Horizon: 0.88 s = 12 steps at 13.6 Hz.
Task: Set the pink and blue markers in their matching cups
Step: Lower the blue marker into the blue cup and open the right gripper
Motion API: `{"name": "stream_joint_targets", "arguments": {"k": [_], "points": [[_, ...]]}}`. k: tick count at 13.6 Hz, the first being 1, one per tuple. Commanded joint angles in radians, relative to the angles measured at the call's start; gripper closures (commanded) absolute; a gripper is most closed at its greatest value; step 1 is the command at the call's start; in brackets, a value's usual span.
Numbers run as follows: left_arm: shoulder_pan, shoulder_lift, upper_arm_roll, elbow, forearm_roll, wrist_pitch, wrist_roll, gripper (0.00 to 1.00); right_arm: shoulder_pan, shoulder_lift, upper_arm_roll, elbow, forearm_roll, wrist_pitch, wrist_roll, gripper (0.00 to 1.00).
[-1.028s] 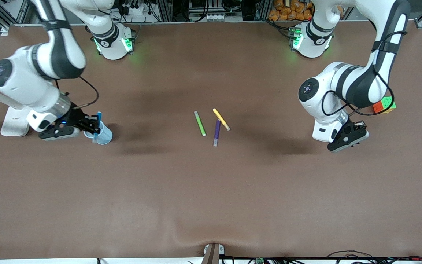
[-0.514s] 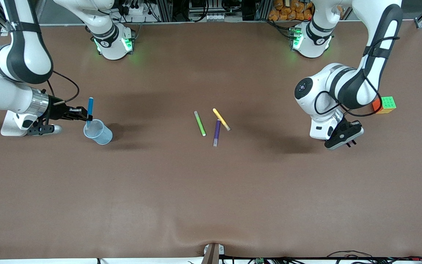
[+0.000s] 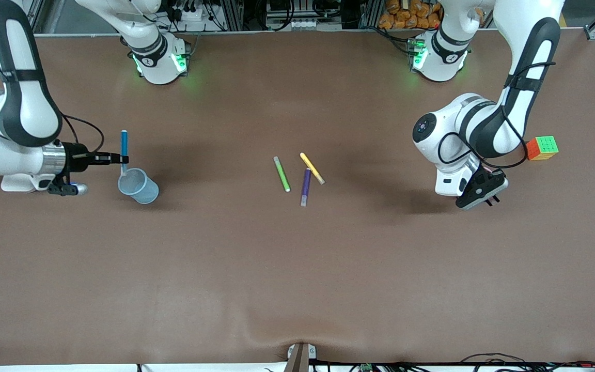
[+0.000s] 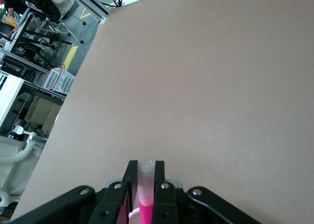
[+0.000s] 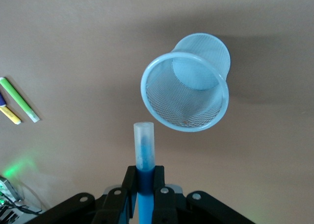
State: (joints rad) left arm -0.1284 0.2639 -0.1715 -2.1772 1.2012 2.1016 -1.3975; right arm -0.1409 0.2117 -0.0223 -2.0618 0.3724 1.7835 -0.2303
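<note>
My right gripper is shut on the bright blue marker and holds it upright over the table, just beside the rim of the pale blue cup. In the right wrist view the gripper grips the marker, whose tip is short of the cup's rim. My left gripper is well above the table at the left arm's end. In its wrist view it is shut on the pink marker. A pale pink edge shows under the jaws. The pink cup is hidden in the front view.
Green, yellow and dark purple markers lie mid-table. A colour cube sits beside the left arm. A white stand is under the right arm's wrist.
My right gripper has lowered the blue marker a little and moved it across the table, beside the blue cup. My left gripper has shifted slightly.
</note>
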Motion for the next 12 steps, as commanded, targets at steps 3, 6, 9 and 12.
{"name": "stream_joint_targets", "arguments": {"k": [3,6,9,12], "points": [[0.006,0.003,-0.003,-0.027,0.031,0.015,-0.067,0.96,-0.032,0.133,0.002,0.129,0.017,-0.090,0.000,1.00],[0.007,0.005,-0.005,-0.029,0.031,0.014,-0.084,0.78,-0.037,0.182,-0.005,0.169,0.017,-0.102,0.000,1.00],[0.000,0.003,-0.005,-0.038,0.031,0.014,-0.086,0.01,-0.048,0.238,-0.005,0.201,0.017,-0.104,-0.007,1.00],[-0.002,0.001,-0.006,-0.029,0.029,0.012,-0.087,0.00,-0.049,0.253,-0.005,0.203,0.022,-0.113,0.002,1.00]]}}
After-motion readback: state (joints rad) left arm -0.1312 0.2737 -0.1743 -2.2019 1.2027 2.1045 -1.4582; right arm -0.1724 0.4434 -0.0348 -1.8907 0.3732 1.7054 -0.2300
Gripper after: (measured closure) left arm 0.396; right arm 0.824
